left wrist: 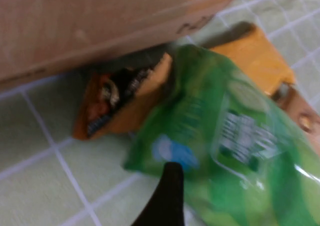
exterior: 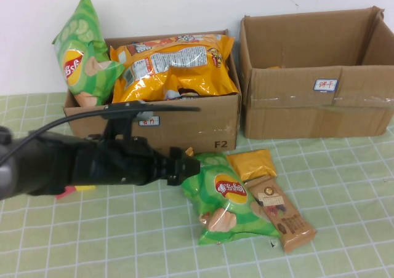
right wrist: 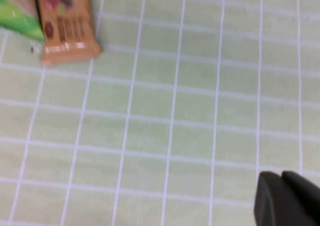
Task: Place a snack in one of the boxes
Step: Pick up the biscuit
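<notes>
A green chip bag [exterior: 225, 198] lies on the green checked cloth in front of the left cardboard box [exterior: 203, 127]. My left gripper [exterior: 184, 166] is at the bag's near-left corner, well above the cloth. In the left wrist view one dark finger [left wrist: 170, 196] shows above the bag [left wrist: 225, 146], the bag fills the space beside it, and the jaws look open. An orange packet [exterior: 251, 163] and a brown bar [exterior: 283, 213] lie to the bag's right. My right gripper [right wrist: 285, 201] is shut and empty over bare cloth, out of the high view.
The left box holds yellow chip bags [exterior: 172, 66], with a green bag [exterior: 83, 50] leaning on its left corner. The right box [exterior: 308, 106] stands open beside it. An orange-black packet [left wrist: 115, 101] lies under the green bag's edge by the box wall.
</notes>
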Robot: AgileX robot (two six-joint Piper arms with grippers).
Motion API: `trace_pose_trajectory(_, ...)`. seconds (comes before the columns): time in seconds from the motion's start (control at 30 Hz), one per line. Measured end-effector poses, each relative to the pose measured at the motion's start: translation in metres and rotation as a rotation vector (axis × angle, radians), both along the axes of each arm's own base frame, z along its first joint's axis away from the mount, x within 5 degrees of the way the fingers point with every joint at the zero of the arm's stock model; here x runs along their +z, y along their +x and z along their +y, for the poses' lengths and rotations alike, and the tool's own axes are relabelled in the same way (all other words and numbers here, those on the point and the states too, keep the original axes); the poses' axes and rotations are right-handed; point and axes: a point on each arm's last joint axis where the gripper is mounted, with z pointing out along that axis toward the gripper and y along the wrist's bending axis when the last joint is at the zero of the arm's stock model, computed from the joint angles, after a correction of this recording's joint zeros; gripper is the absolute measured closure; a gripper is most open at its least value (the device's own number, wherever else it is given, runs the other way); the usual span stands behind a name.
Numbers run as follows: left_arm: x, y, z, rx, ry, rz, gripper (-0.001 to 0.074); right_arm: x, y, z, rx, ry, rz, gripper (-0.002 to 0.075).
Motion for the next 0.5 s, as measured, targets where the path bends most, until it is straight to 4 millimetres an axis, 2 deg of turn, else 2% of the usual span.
trace_pose_trajectory(0.07,-0.005,0.009,-0.004,0.024,0.008,0.011,0.0049,-0.005,-0.006,-0.003,-0.014,0.001,0.013,0.0721)
trace_pose_trajectory(0.2,-0.017,0.021,0.002,0.11,0.067,0.017,0.0043,-0.014,-0.017,-0.009,-0.04,-0.005,0.043,0.0721)
trace_pose_trajectory(0.3,-0.024,0.03,0.002,0.119,0.107,-0.005,0.0046,-0.014,-0.024,-0.014,-0.05,-0.009,0.027,0.0721)
trace_pose_trajectory(0.5,-0.033,0.037,-0.012,0.054,-0.015,0.052,0.0148,-0.011,-0.025,-0.019,-0.057,-0.039,-0.009,0.0721)
